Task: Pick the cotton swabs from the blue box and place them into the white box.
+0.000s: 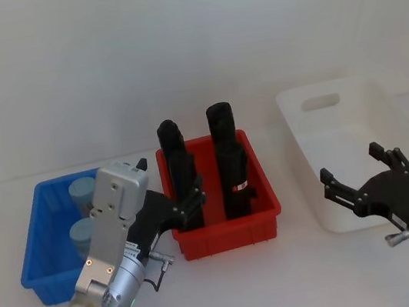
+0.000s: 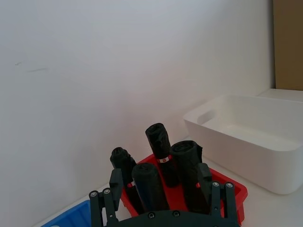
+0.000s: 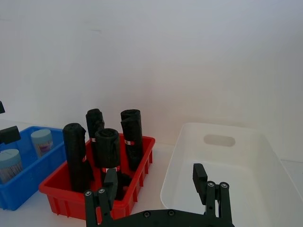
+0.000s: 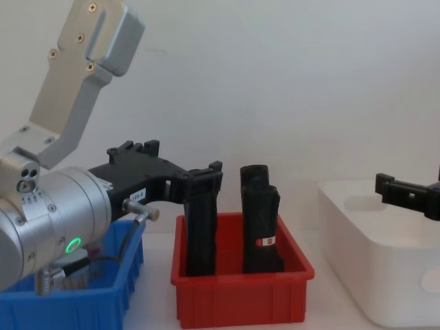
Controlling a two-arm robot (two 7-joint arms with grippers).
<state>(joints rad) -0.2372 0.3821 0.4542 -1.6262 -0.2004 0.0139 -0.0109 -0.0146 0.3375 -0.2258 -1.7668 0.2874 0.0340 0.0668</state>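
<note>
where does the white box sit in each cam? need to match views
Head view: white box at right, right of the red bin.
Chest view: white box lower right, running off the edge.
Left wrist view: white box beyond the red bin.
Right wrist view: white box beside the red bin.
Shared landmark: the red bin.

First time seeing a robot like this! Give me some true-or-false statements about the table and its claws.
1. Two tubs of cotton swabs sit in the blue box. True.
2. The red bin stands between the blue box and the white box. True.
3. The red bin holds swabs. False: it holds upright black rolls.
4. The left claw grips a tub. False: it is open and holds nothing.
5. The right claw is shut. False: it is open by the white box.
</note>
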